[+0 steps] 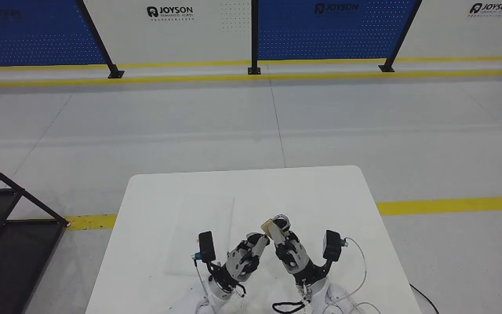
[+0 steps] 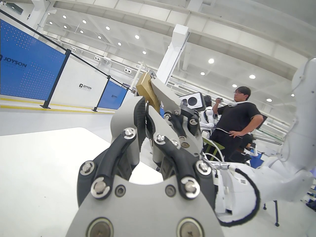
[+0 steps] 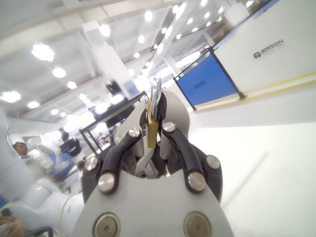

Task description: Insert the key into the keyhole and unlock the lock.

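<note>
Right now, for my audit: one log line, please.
right gripper: jaws shut on padlock above table | left gripper: jaws shut at padlock body | insertion: cannot tell

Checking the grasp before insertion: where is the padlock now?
Top view: above the middle of the table, the padlock sits clamped in the right claw, with the left claw beside it.

The lock [image 3: 151, 129] has a brass-yellow body and a shiny silver shackle. The right tool [image 3: 158, 104] and the left tool [image 2: 146, 110] are both pale grey, with black links and silver screw heads. The bench [image 1: 172, 204] is plain white. The floor [image 1: 235, 125] is light grey, crossed by yellow lines [image 1: 196, 79] near the top of the frame. Behind them stand blue panels [image 1: 39, 31] with a fine dot pattern, white panels [image 1: 165, 35] and black posts [image 1: 255, 35].
</note>
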